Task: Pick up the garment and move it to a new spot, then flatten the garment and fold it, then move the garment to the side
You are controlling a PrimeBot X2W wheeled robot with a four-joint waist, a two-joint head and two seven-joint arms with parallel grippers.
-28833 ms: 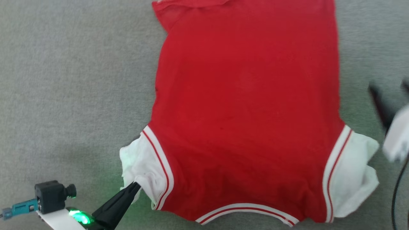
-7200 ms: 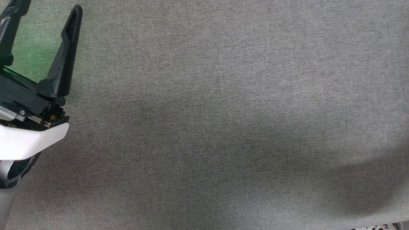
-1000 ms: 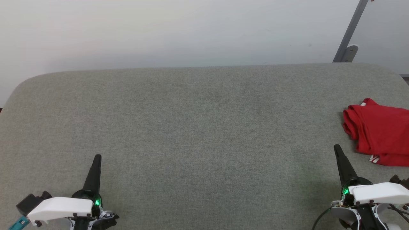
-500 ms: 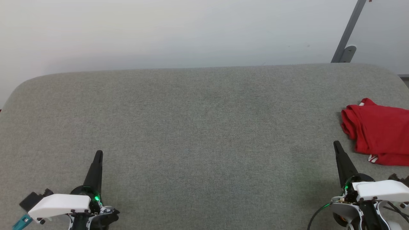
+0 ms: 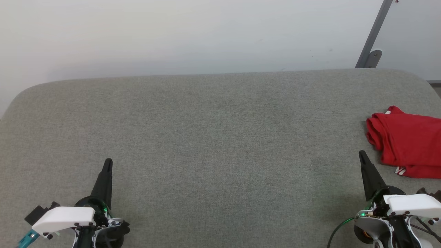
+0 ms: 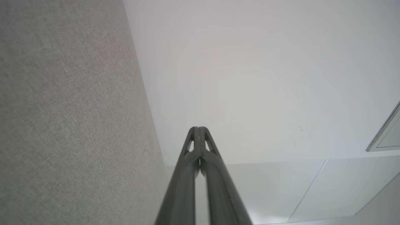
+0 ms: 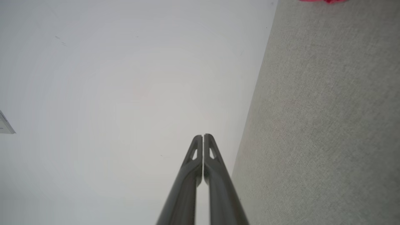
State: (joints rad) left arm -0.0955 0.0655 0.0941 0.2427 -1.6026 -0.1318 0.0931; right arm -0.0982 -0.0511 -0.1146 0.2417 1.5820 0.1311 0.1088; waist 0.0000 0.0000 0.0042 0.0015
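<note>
Head view, and things have gone quiet. A while back the garment (image 5: 404,141) lay spread open right under the camera, red side up with white panels showing; now it sits as a compact red bundle out at 3 o'clock on the grey table (image 5: 220,137), partly cut by the frame edge. Over the last second very little has changed; the left gripper (image 5: 108,162) at 7 o'clock has crept a touch toward 12 and the right gripper (image 5: 361,154) at 5 o'clock likewise; the whole scene has slid a little too, so part of that is the camera.

Both pairs of jaws are pressed together with nothing between them; the wrist views confirm it, each pair of fingers meeting at the tip against the pale wall (image 6: 250,78). The right gripper's tip stands near the bundle's 7 o'clock corner but apart from it; no contact. My read is that the garment is folded and parked at the side, so all three stages look done and nothing is left to handle.

Now the lie of the bundle: its thick rolled fold faces 9 o'clock, toward the table's middle; a sliver of striped trim (image 5: 400,170) peeks out at its 6 o'clock edge. The long axis seems to run 9-to-3, dipping slightly toward 4 — though the far end is out of frame, so that's a judgement.
</note>
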